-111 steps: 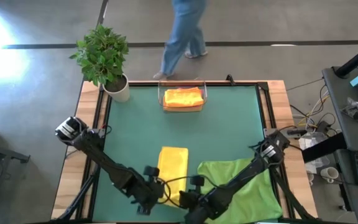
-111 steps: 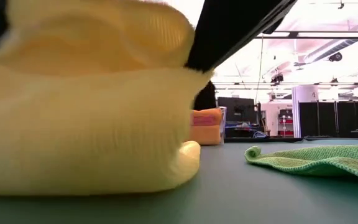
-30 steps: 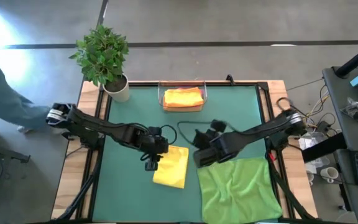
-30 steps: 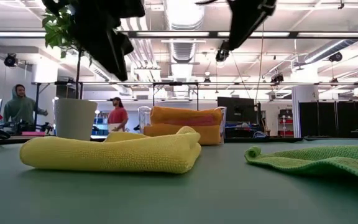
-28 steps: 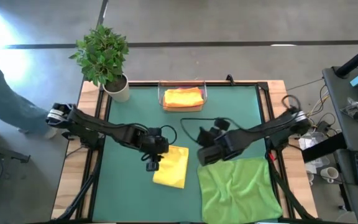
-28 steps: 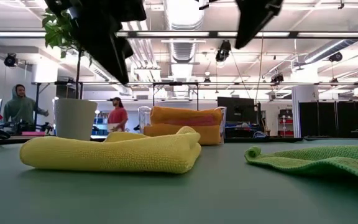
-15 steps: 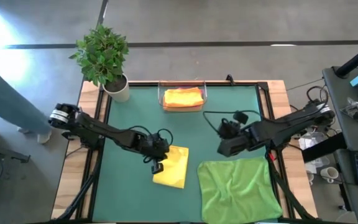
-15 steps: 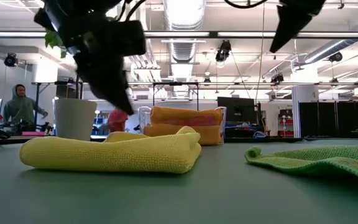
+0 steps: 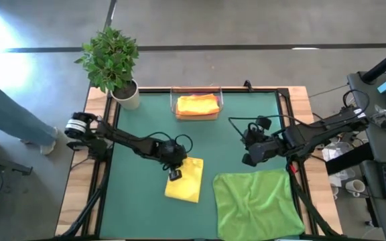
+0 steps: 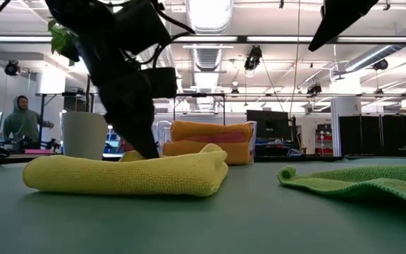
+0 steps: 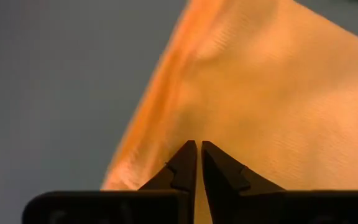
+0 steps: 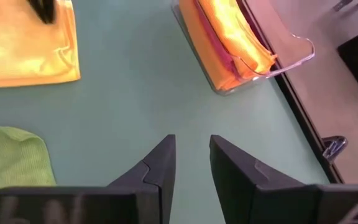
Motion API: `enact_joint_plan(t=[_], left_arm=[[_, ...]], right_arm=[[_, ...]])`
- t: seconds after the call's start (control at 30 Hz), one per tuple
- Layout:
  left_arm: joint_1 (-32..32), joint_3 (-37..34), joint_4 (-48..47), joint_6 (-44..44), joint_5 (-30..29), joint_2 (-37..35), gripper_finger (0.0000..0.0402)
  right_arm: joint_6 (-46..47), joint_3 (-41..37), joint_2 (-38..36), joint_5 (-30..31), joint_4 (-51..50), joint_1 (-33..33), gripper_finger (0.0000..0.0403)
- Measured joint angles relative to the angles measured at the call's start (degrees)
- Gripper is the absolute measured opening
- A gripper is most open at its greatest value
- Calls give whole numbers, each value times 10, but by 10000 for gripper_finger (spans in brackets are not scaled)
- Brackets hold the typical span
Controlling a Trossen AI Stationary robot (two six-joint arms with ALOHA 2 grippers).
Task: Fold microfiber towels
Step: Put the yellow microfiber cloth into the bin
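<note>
The left gripper [image 9: 173, 174] is pressing down on the far left corner of the folded yellow towel [image 9: 185, 180] lying mid-mat, its fingers [image 11: 188, 163] together and nipping no visible cloth. The right gripper [image 9: 248, 159] is hanging above the bare mat [image 9: 233, 130] just beyond the green towel [image 9: 256, 204], which is lying spread flat at the near right, its fingers [image 12: 160, 163] standing slightly apart on nothing. Folded orange and pink towels [image 9: 198, 105] are sitting stacked in the tray [image 9: 174, 105] at the far edge.
</note>
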Motion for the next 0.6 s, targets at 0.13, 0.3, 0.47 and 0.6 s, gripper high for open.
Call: enact_joint_plan(t=[0.13, 0.3, 0.47, 0.6], left_arm=[[21, -1, -19, -7, -22, 6, 10], [53, -1, -90, -107, -45, 3, 11], [64, -1, -195, -214, -121, -5, 11], [68, -4, -250, -348, -145, -19, 11]], right_arm=[[10, -8, -3, 0, 15, 0, 91], [33, -11, 3, -1, 25, 0, 91], [64, -14, 6, -1, 27, 0, 91], [84, -15, 8, -1, 28, 0, 91]])
